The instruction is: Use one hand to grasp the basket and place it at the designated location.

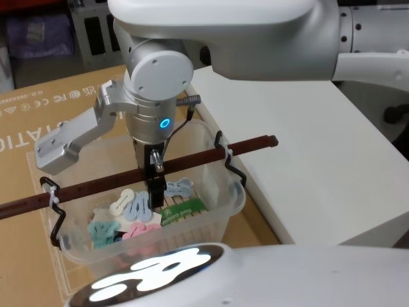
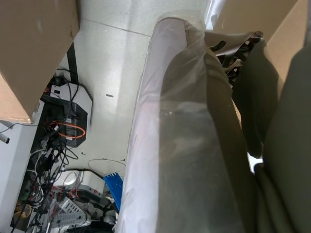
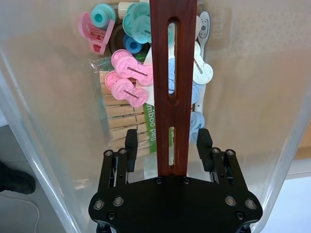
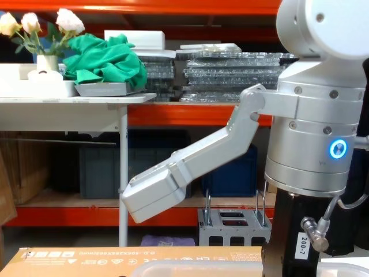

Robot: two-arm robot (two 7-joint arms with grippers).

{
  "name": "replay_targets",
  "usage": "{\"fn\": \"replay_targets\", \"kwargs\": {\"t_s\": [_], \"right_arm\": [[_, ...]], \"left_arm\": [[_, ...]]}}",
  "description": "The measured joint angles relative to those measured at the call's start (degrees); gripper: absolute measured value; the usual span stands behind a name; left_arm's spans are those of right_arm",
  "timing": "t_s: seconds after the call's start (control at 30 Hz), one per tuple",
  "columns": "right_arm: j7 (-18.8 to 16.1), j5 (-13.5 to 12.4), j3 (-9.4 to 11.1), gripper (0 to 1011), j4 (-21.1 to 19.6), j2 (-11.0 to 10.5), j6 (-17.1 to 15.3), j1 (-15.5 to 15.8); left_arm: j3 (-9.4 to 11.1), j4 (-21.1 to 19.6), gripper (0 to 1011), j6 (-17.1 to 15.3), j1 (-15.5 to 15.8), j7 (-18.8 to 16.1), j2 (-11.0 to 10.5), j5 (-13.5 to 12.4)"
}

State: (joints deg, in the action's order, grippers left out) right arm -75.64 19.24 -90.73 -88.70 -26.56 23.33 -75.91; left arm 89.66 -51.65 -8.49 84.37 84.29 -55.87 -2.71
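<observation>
Right wrist view: right gripper [image 3: 167,141] jaws wide apart, straddling the red-brown handle [image 3: 158,73], clamping nothing.
Basket [image 1: 225,211]: white table [image 1: 307,128] at its 3 o'clock; pastel clothes pegs [image 3: 129,85] inside.

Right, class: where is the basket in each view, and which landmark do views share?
Head view: the basket sits lower centre, under the right gripper.
Right wrist view: its walls on both sides.
Chest view: its rim lies along the bottom edge.
Left wrist view: cannot tell.
Shared landmark: the red-brown handle between the open fingers.
</observation>
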Motion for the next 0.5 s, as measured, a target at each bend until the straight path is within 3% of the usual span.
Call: {"fn": "replay_targets", "kwargs": {"t_s": [0.5], "right_arm": [[0.09, -0.26, 0.22, 290, -0.52, -0.62, -0.33, -0.04]], "left_arm": [[0.0, 0.0, 0, 0.0, 0.0, 0.0, 0.0, 0.0]]}}
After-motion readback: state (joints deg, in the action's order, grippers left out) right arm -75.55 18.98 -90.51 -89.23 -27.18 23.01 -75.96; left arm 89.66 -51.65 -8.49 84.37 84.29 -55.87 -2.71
